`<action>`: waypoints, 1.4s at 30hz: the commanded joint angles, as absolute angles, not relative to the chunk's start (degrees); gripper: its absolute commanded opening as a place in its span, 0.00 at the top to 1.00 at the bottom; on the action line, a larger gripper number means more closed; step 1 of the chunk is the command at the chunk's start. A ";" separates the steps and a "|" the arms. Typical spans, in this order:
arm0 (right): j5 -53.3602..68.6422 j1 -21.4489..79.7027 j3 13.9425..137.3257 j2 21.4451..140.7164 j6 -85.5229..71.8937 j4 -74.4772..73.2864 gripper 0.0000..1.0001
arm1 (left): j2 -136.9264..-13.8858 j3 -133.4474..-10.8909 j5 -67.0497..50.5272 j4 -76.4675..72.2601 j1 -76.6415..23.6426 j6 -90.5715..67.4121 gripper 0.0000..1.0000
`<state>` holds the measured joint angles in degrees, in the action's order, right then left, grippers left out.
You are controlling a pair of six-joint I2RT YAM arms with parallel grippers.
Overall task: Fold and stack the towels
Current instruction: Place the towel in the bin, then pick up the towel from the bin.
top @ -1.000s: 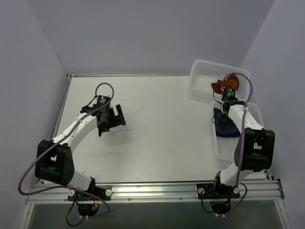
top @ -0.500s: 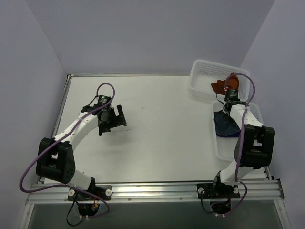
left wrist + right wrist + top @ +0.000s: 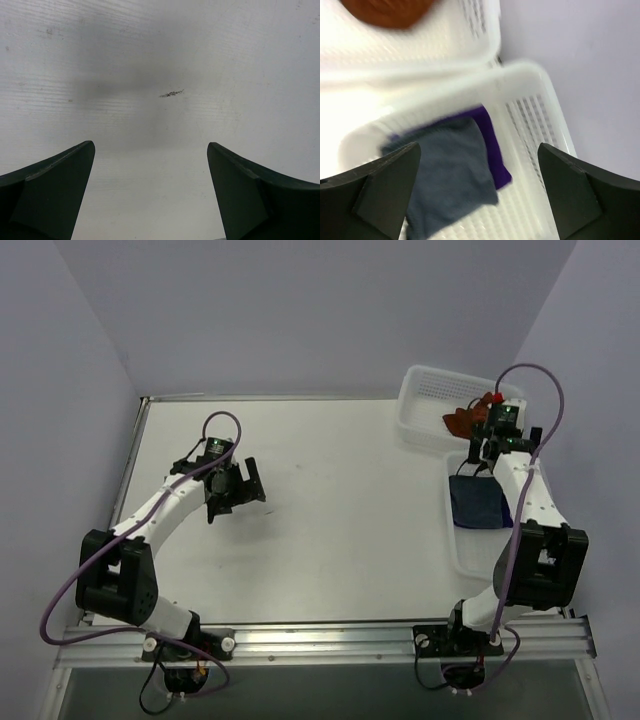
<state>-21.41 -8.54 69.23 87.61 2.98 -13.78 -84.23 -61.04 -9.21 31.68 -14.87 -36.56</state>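
Right pincer spread wide above a white basket, slate blue-grey towel directly beneath it atop the purple towel, rust towel beyond it in a second basket, left pincer spread over the worktop

This looks like a robotics lab test cell: a white bench boxed in by plain pale walls; an aluminium rail along its near edge carries two small arms bolted side by side. Purple cables loop loose off the left arm and the right arm; white perforated baskets sit at the bench's right side.
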 commanded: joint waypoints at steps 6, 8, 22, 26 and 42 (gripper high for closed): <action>-8.08 -5.80 87.50 95.41 -2.63 -10.81 0.00 | -82.18 -67.67 -5.46 31.73 -14.68 -34.98 0.06; -9.14 -5.71 91.21 99.38 -4.56 -10.64 0.00 | -82.27 -68.46 -4.75 31.90 -14.68 -34.72 0.06; -25.75 -8.00 133.75 140.96 -0.53 -19.68 0.04 | -88.24 -71.10 -4.92 30.94 -14.06 -35.42 0.06; -24.52 -8.61 135.80 145.54 1.06 -19.61 0.26 | -89.91 -71.45 -5.71 30.15 -14.06 -35.68 0.06; -6.50 -3.01 126.66 121.75 1.23 -13.89 1.00 | -82.01 -71.81 -3.96 31.73 -14.06 -35.68 0.06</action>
